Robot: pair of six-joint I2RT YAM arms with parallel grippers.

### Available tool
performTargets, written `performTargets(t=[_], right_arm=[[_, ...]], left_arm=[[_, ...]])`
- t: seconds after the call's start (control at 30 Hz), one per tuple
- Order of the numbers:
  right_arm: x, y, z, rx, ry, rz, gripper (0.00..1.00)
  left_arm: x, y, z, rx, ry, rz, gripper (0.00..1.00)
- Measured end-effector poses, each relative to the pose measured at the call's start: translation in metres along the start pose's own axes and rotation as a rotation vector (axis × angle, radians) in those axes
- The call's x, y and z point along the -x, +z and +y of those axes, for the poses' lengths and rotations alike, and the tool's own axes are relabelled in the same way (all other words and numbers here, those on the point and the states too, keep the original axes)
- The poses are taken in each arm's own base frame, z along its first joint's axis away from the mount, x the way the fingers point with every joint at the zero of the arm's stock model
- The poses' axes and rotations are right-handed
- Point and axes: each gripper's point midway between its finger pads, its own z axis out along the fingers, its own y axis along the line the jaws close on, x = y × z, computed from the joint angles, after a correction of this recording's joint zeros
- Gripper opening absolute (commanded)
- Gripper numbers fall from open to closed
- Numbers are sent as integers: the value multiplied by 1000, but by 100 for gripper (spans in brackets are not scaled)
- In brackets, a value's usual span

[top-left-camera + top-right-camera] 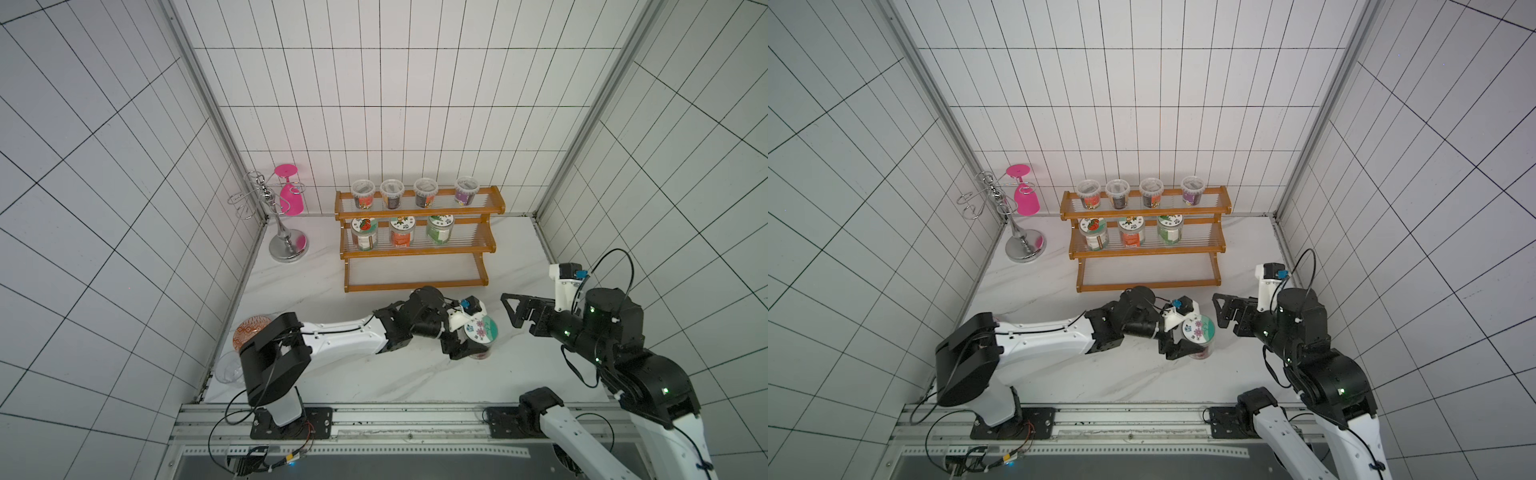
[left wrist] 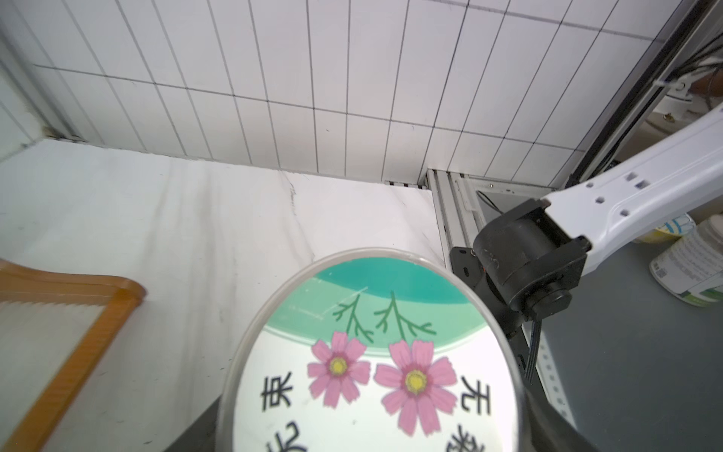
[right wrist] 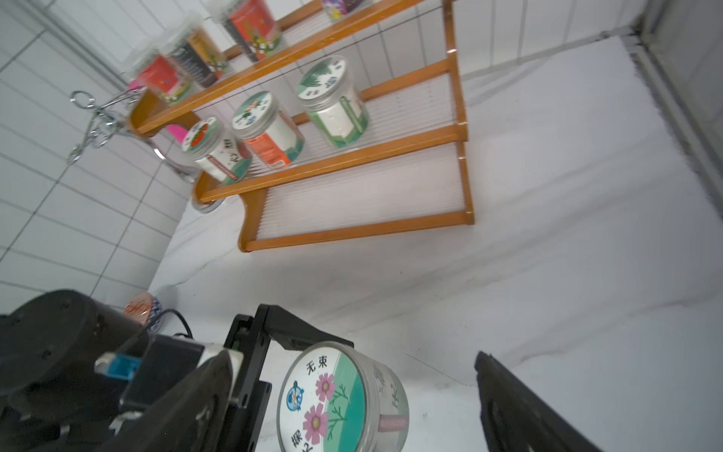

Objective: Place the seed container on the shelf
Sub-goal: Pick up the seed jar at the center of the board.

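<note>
Flower-lidded seed container (image 1: 481,330) clamped in left pincer (image 1: 470,341), seven jars (image 1: 402,232) on shelf (image 1: 415,285)

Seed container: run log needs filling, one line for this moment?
left gripper: gripping seed container | right gripper: open, empty | shelf: bottom tier bare

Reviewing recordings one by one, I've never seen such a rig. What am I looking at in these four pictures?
Two robot arms stand at a white table. Two pictures look down from one overhead stereo camera; the other two come from a camera on each wrist. The left gripper is closed around a seed jar with a pink-flower lid, in front of the wooden stepped shelf. The right gripper is open and empty beside it. The shelf carries four tubs and three jars; its lowest tier is bare. A wire stand holds a pink glass.
</note>
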Motion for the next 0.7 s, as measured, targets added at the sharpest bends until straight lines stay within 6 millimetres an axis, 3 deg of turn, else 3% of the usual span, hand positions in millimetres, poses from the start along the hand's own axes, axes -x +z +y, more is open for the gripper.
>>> performTargets(t=[0.27, 0.4, 0.57, 0.7], right_arm=[[17, 15, 64, 379, -206, -77, 99], [18, 36, 84, 530, -288, -95, 99], [8, 63, 101, 668, -403, -114, 99], [-8, 70, 127, 779, -555, -128, 99]], left_arm=[[57, -111, 23, 139, -24, -88, 56], [68, -157, 27, 188, -26, -98, 55], [67, -186, 19, 190, -25, -61, 55], [64, -198, 9, 176, -25, -32, 55]])
